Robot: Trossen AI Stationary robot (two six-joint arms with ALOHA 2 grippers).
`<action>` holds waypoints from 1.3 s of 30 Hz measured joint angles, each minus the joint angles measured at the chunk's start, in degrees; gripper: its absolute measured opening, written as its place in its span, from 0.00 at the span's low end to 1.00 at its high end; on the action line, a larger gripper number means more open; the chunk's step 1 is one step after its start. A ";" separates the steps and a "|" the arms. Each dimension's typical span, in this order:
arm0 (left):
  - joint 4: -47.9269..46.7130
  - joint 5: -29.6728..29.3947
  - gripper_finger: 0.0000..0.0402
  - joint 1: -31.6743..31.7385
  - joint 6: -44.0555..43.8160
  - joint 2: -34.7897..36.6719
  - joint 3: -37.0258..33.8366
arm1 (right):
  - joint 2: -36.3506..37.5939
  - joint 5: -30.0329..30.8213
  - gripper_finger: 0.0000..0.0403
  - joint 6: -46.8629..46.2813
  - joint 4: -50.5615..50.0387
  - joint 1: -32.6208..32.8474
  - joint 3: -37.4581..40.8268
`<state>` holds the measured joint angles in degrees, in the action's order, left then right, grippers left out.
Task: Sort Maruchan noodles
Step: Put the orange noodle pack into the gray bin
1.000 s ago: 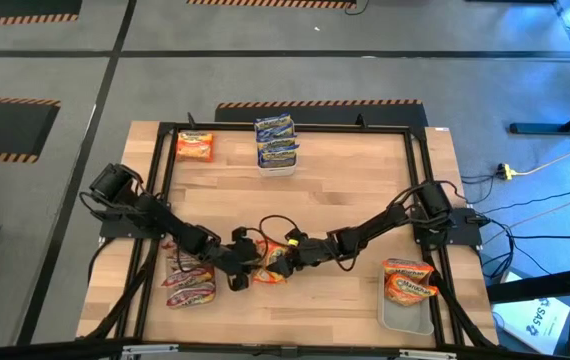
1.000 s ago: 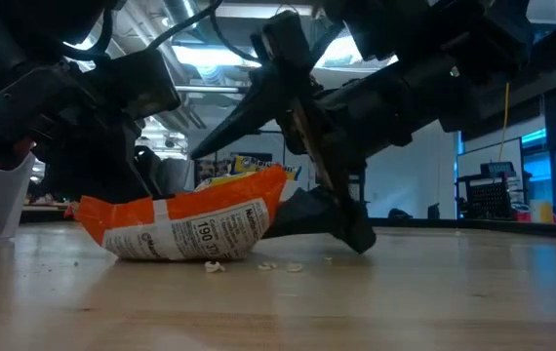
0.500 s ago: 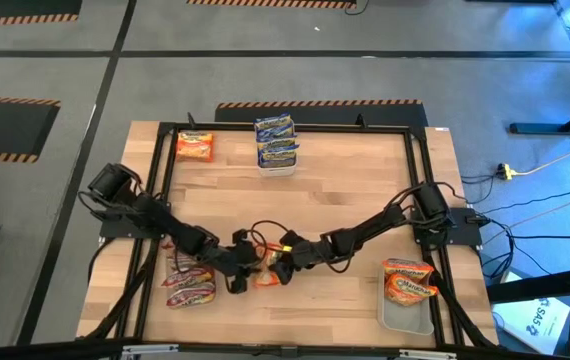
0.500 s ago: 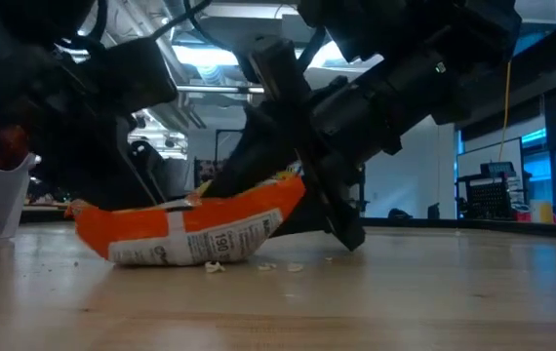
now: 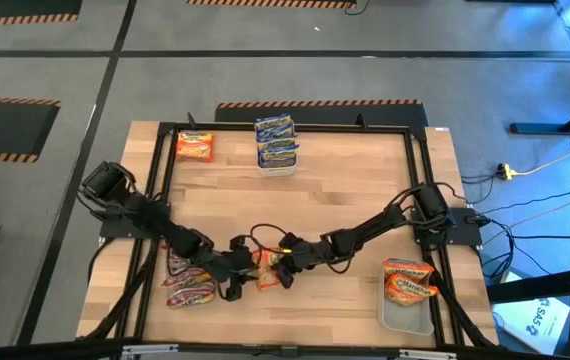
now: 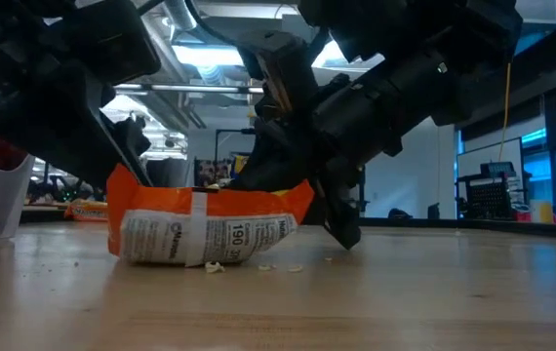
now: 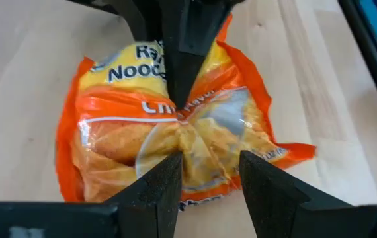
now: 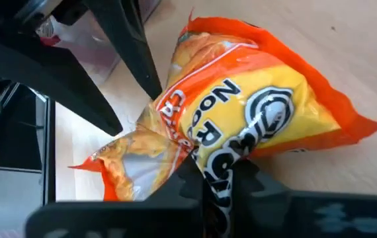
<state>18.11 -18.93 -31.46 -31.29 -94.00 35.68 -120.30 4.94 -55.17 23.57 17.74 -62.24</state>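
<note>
One orange Maruchan noodle packet lies bunched on the table's near middle, between my two grippers. My left gripper comes at it from the table's left and is part open. My right gripper comes from the right and is shut on it. In the low view the packet rests on the wood by its underside. Blue packets sit in a tub at the far edge. Another orange packet lies at the far left. My left gripper has its two fingers apart at the wrapper, not gripping it. The fingers slant down from the left. The packet stays on the table by its underside. My right gripper pinches a gathered fold of wrapper near the packet's middle, between its two fingers. The fingers slant down from the table's right and meet in a point on the crease. The wrapper puckers around that point.
A tub of red packets stands at the near left, close to my left arm. A tub of orange packets stands at the near right. Crumbs lie by the packet. A black frame runs around the wooden top.
My right gripper has shut on the packet's wrapper. My left gripper has risen a little toward the near side. The packet has slid a little right and bunched up shorter, and its left end now stands higher.
</note>
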 joint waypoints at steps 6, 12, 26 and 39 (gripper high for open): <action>-2.92 2.11 0.36 -0.77 -1.48 4.64 0.12 | 5.18 0.86 0.03 6.83 -9.38 1.07 0.11; -3.98 1.26 0.36 -1.33 0.47 10.48 0.11 | 14.16 0.67 0.02 19.72 -23.76 3.70 0.11; -2.00 -1.79 0.36 -0.05 2.13 11.45 0.11 | 37.57 3.31 0.00 28.81 -57.99 12.85 -0.02; -0.86 -2.69 0.36 2.33 1.42 11.45 0.11 | 42.17 7.25 0.00 18.36 -84.75 30.57 -13.27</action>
<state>17.25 -21.62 -29.14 -29.87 -82.54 35.79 -78.13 12.19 -36.81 -61.18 48.31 -75.51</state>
